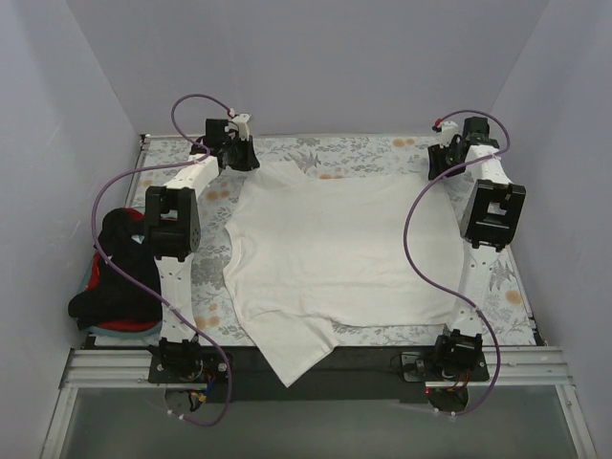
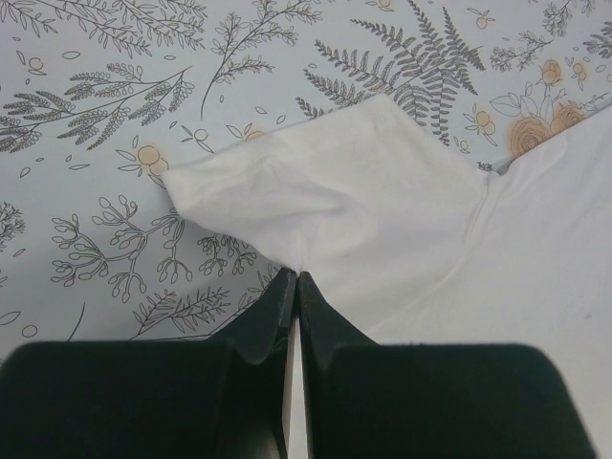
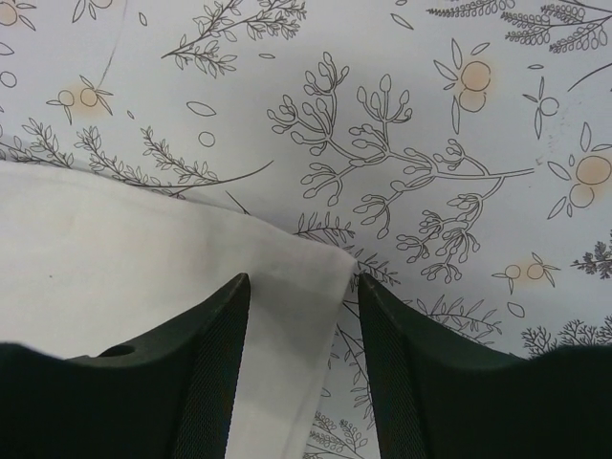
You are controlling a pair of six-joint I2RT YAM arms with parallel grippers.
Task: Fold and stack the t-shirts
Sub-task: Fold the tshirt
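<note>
Left wrist: L gripper [image 2: 294, 276] pinches tee [image 2: 363, 191].

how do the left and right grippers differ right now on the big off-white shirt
The left gripper is shut, pinching a sleeve of the large plain off-white cloth t-shirt so the cloth puckers at its tips. The right gripper is open, jaws apart on either side of a shirt corner. The left one is at the shirt's far-left end, the right one at its far-right end. The right one is low over the floral table cloth, the left one higher.
</note>
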